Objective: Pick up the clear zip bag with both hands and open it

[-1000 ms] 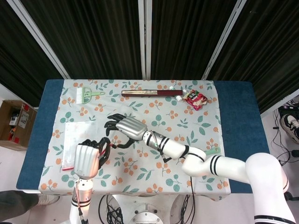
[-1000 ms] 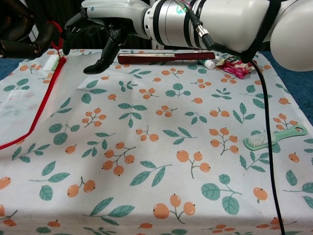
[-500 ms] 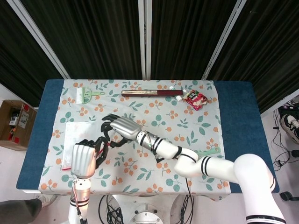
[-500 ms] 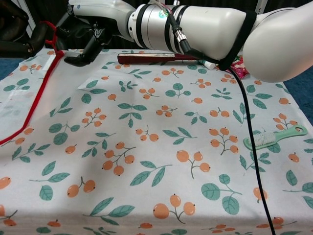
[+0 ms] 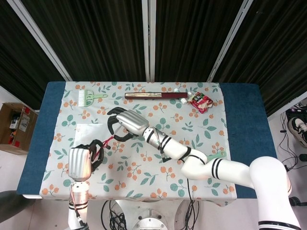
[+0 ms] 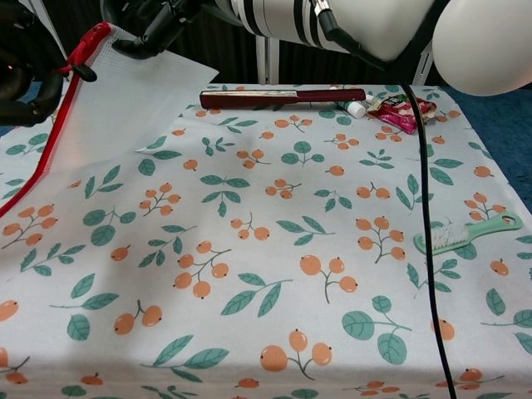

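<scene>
The clear zip bag with its red zip strip hangs tilted above the left part of the table; it shows faintly in the head view. My left hand holds the zip edge near its upper end, its dark fingers curled around the strip. Higher up, my right hand grips the bag's upper corner at the end of the red strip, fingers curled over it. How far the bag's mouth is parted cannot be made out.
A long dark red case lies along the far edge, a small tube and a red snack packet to its right. A green brush sits far left, another green brush near right. A cardboard box stands on the floor.
The bag has come up off the cloth and now hangs as a sheet. My right hand moved up to the bag's corner and closed on it. My left hand shifted slightly left.
</scene>
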